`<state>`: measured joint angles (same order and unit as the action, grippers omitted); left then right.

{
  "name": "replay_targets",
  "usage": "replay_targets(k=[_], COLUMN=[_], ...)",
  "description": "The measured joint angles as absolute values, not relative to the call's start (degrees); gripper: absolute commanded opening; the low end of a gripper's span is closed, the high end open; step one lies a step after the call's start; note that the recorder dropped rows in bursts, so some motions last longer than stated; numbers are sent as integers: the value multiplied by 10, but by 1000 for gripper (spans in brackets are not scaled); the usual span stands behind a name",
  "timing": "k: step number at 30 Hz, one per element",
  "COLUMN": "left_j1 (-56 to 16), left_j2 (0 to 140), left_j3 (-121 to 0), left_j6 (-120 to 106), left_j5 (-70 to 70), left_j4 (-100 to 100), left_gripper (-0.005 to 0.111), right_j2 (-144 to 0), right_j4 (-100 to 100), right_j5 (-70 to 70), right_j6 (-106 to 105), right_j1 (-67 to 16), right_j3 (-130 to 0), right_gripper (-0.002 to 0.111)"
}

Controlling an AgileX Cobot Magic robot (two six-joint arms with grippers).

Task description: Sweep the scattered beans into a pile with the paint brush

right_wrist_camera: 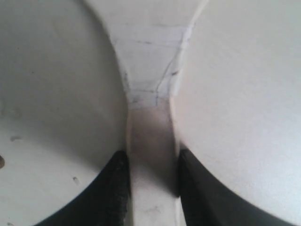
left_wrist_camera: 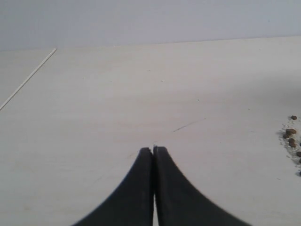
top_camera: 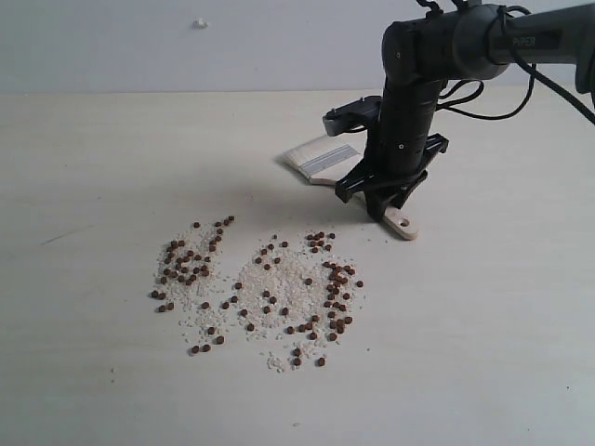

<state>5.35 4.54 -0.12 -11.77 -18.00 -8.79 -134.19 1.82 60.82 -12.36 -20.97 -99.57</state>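
Pinching paint brush [top_camera: 323,160] handle in right claw [right_wrist_camera: 151,162], left claw [left_wrist_camera: 154,150] clenched — risking grip twisting mid-sweep, flinging beans [top_camera: 260,279] wider.

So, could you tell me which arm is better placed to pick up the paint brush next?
Right. The right gripper is down over the paint brush, its jaws flanking the handle. The left gripper is shut over bare table, with the beans only at its view's edge.
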Motion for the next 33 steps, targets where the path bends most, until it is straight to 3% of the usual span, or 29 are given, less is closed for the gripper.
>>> replay_targets(k=[19, 33], left_j1=[54, 54], left_j2=[45, 45], left_j3=[-1, -1], left_j6=[-118, -118], left_j5=[-180, -180], left_j4=[-88, -88], left_gripper=[0, 0], right_j2=[-1260, -1253], right_j4=[0, 0], right_j5=[588, 692], right_j6=[-109, -114], right_j1=[-210, -210], right_j3=[-982, -1059], right_gripper=[0, 0])
